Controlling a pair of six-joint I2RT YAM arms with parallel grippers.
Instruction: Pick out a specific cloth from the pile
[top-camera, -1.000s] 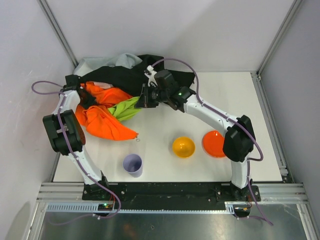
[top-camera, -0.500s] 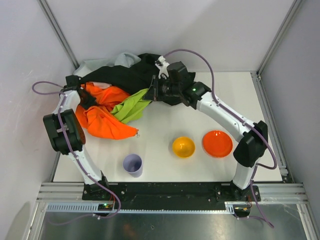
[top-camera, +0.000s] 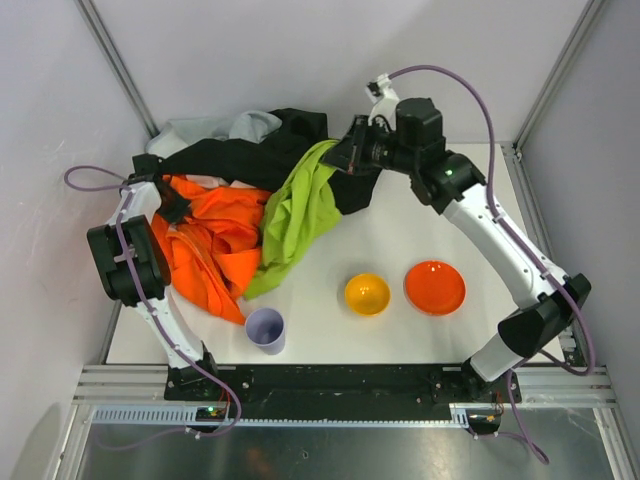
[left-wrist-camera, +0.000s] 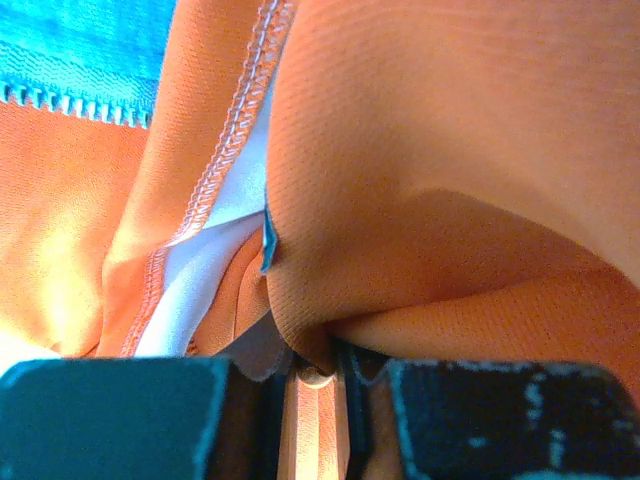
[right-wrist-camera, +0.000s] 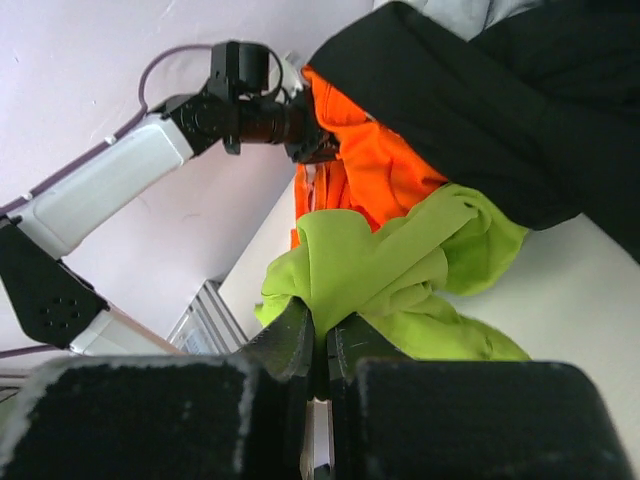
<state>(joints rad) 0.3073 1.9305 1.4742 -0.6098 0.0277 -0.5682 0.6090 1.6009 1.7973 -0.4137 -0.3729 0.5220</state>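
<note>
Right hand clamps cloth; left hand half-buried in pile.

Seen from above, the left claw has its tips buried in the orange garment.

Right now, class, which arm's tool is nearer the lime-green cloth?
Right. The right tool grips the cloth's upper end; the left tool is apart, clamped on the orange garment.

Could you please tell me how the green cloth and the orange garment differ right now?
The green cloth stretches long and narrow from the right claw, which pinches it; the orange garment lies bunched on the table, pinched by the left claw. Both are soft fabric.
</note>
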